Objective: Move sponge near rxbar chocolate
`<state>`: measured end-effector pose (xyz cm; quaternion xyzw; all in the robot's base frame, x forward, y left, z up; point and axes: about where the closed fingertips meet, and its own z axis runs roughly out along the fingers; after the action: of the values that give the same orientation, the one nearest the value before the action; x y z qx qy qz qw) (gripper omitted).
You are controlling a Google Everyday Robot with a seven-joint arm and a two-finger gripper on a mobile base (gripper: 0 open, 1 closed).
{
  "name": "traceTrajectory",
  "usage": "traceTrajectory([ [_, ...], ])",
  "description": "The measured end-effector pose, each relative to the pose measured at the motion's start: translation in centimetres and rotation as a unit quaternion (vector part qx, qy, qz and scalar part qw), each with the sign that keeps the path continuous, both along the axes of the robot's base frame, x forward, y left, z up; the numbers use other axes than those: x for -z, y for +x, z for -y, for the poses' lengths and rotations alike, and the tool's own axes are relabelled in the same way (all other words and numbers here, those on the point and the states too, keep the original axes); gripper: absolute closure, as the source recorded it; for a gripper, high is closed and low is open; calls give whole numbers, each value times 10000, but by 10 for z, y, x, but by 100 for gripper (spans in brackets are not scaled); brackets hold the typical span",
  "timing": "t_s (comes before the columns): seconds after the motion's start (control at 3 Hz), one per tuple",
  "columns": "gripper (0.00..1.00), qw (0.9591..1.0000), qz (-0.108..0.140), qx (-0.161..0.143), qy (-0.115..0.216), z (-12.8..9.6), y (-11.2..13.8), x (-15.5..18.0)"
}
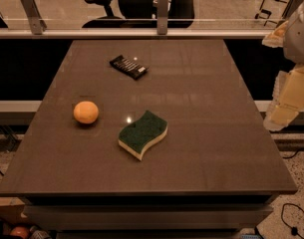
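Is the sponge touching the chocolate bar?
Apart. The camera view shows a wide stretch of bare table between sponge and bar. The gripper hangs past its right edge.

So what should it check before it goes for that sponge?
1. Sponge lies alone on the table, green side up: ok.
2. Rxbar chocolate in view, on the far part of the table: ok.
3. Orange sits aside from the line between sponge and bar: ok.
4. Bare tabletop beside the bar for setting down: ok.
5. Gripper above the sponge: not ok, it hangs beyond the table's right edge.
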<state>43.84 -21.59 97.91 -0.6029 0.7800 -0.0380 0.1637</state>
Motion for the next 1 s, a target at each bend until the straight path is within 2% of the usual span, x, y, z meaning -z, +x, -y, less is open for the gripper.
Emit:
traceTrajectory([
  [0.33, 0, 10000, 1, 0, 0, 0, 0, 0],
  [0.67, 0, 9999, 119, 6, 6, -5, -1, -1],
  [1.0, 0, 9994, 284, -182, -125, -23, -5, 3],
])
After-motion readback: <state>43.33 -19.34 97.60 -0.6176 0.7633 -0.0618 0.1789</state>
